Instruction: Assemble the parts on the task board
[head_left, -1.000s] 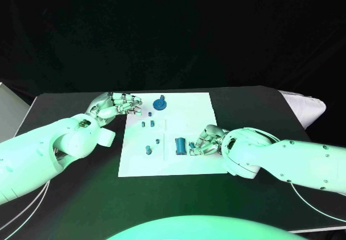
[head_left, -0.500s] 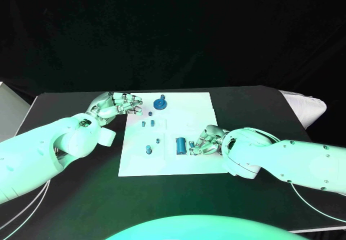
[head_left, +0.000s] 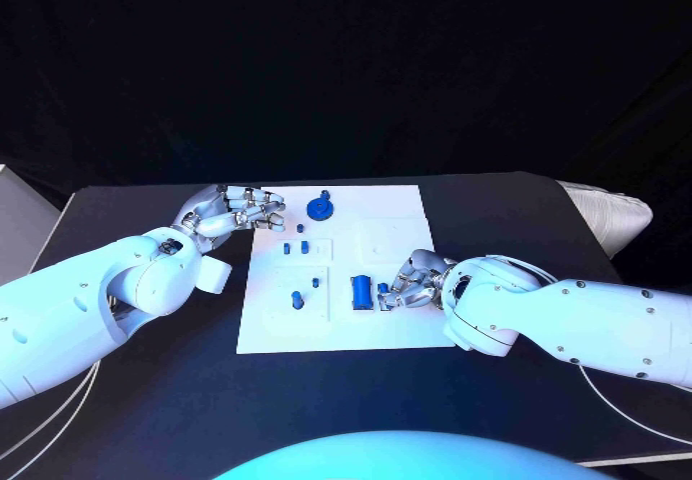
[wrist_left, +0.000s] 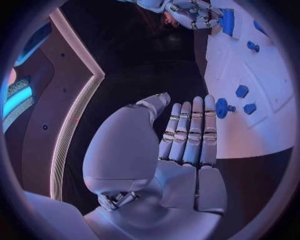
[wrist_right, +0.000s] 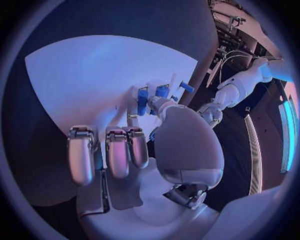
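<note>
— So, where do we stand on the table (head_left: 130, 215)?

— We see the task board (head_left: 389, 225) lying in the middle of it, a white plate with dark table showing along all four of its edges, widest toward the table's near edge.

— And our left hand (head_left: 234, 210)?

— It sits at the board's far left corner, over the board's left edge. In the left wrist view its fingers (wrist_left: 190, 130) lie straight and pressed side by side, holding nothing, their tips near a round blue part (wrist_left: 221, 108).

— That is the disc?

— We take it for the round blue part (head_left: 320, 209) near the board's far edge, just beside the left hand; it has a small knob on its far side.

— The right hand (head_left: 408, 283)?

— It hovers over the board near the right edge, toward the near corner, fingers curled. Its wrist view shows blue parts (wrist_right: 152, 97) just past the thumb; we cannot tell whether it pinches one of them.

— What lies beside it?

— A blue cylinder (head_left: 359, 290), lying on its side on the board, just beside the fingertips. Small blue pieces (head_left: 297, 247) lie farther toward the left edge, with another small piece (head_left: 297, 297) nearer the near edge. The board's far right corner is bare white.
</note>
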